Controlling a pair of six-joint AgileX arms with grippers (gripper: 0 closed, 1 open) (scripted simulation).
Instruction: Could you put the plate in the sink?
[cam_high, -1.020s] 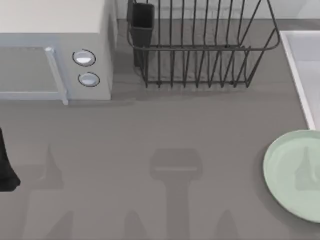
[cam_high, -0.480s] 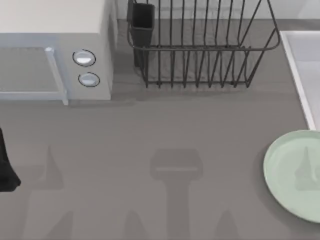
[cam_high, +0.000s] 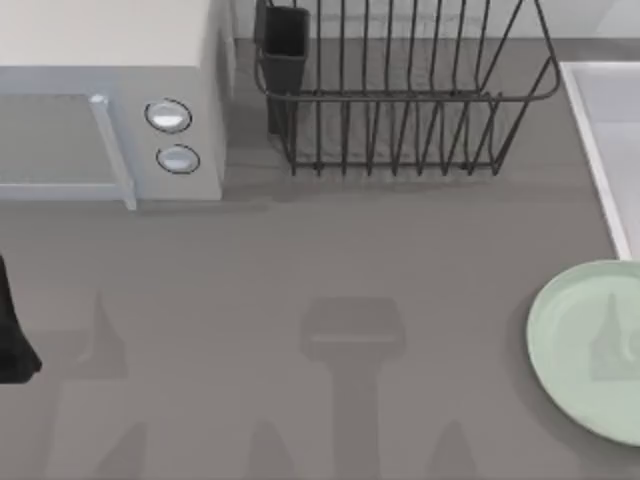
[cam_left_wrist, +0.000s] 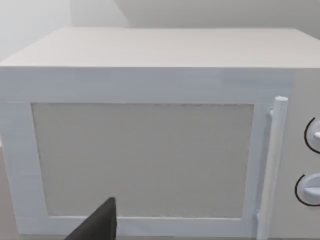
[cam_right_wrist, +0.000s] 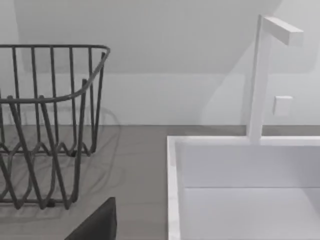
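The pale mint green plate (cam_high: 585, 350) lies flat on the grey table at the right edge of the top view, cut off by the frame. Just behind it, the sink (cam_high: 598, 160) shows its pale raised rim at the back right. The right wrist view faces the sink (cam_right_wrist: 173, 185) from low down, with a dark part of my right gripper (cam_right_wrist: 97, 225) at the frame edge. A dark piece of my left arm (cam_high: 10, 335) sits at the table's far left. A dark part of my left gripper (cam_left_wrist: 97, 227) hangs in front of the microwave door.
A white microwave (cam_high: 110, 110) with two knobs stands at the back left. A black wire dish rack (cam_high: 400, 95) with a dark cup stands at the back middle, left of the sink. A white tap (cam_right_wrist: 260, 75) rises behind the sink. Bare grey table lies between the arms.
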